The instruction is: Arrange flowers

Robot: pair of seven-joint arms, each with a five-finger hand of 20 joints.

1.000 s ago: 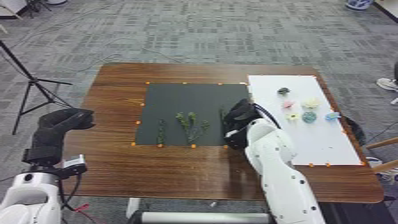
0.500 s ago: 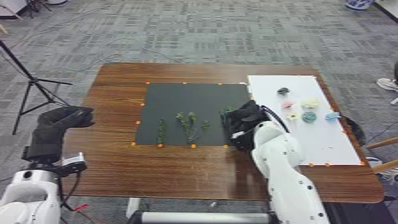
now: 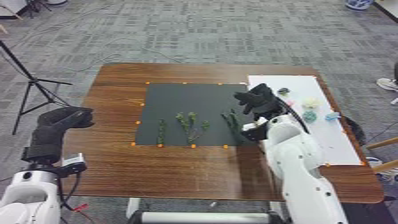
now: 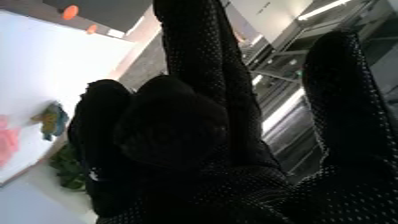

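Far left: left hand (image 3: pixel 67 118) held over the table's (image 3: pixel 160 172) left edge, closed, nothing seen in it; presumably parked there to leave the working area free.

Left of centre: black mat (image 3: pixel 195 95). Single stem (image 3: pixel 162 132) laid upright to the viewer, near the left side. Branching stems (image 3: pixel 189 126) set at middle, another group of stems (image 3: pixel 231 121) toward the right. Gaps left between them, likely so each can be built up as its own flower.

Right of centre: right hand (image 3: pixel 258 100) raised above the seam of mat and white sheet (image 3: pixel 330 147). Some fingers straight, others bent, thumb well apart; nothing seen gripped. Probably placed for a reach to the blooms.

Right: on the sheet, dark flower (image 3: pixel 283 92), pink flower (image 4: pixel 7 141), pale yellow flower (image 3: pixel 310 103), blue-green flower (image 3: pixel 309 116), light blue flower (image 3: pixel 332 116). Kept apart, perhaps for easier picking.
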